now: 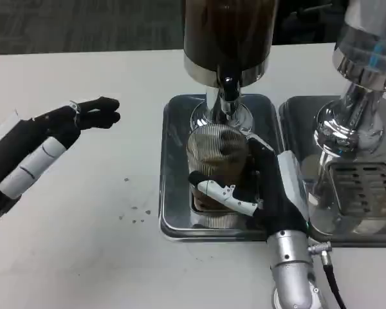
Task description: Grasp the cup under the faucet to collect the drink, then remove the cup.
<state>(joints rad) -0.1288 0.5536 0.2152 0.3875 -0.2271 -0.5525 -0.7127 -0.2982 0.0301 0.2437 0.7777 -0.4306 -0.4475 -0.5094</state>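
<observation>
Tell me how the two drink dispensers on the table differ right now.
The left dispenser has a dark tank; the right dispenser has a clear tank. A ribbed cup stands under the left dispenser's faucet, held by the right hand; nothing stands on the right dispenser's tray. The left dispenser sits about mid-picture; the right one is cut by the picture's edge. Both have shiny metal bases and trays.
</observation>
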